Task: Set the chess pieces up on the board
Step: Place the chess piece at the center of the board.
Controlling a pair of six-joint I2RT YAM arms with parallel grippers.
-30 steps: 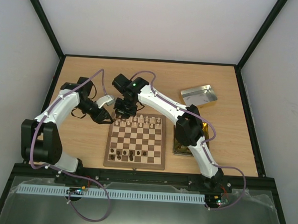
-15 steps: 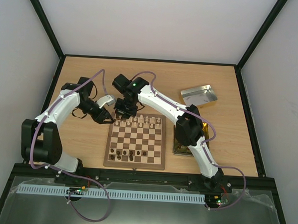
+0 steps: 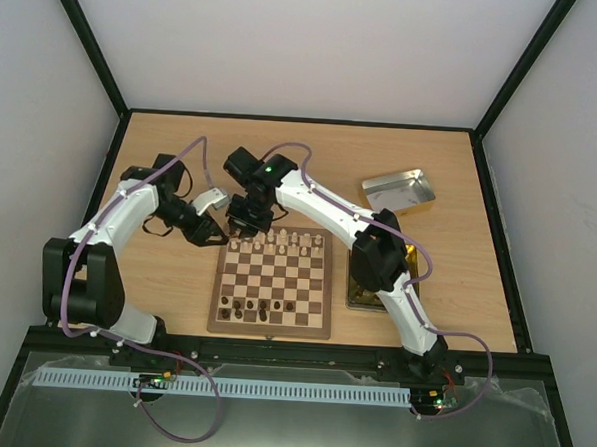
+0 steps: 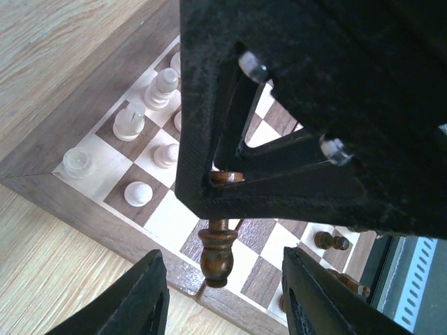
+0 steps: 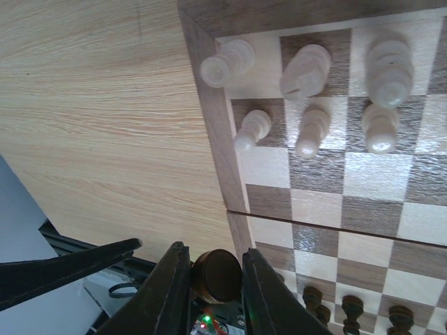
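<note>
Right gripper (image 5: pixel 214 259) is pinching 1 dark brown turned wooden chessman (image 5: pixel 216 276) by the far-left corner of the dark-and-cream checkered wooden board (image 3: pixel 318 328). Left gripper (image 4: pixel 222 251) is spread, empty. Piece looks light, hard, slick and tippy, so I'd grab the narrow stem.

One board (image 3: pixel 273 278), one silver tin (image 3: pixel 398 189), one gold tin (image 3: pixel 359 297).

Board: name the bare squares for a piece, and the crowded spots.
Bare: middle rows of the board, between the far cream pieces and the near dark pieces; also its near right squares. Crowded: the two far rows.
</note>
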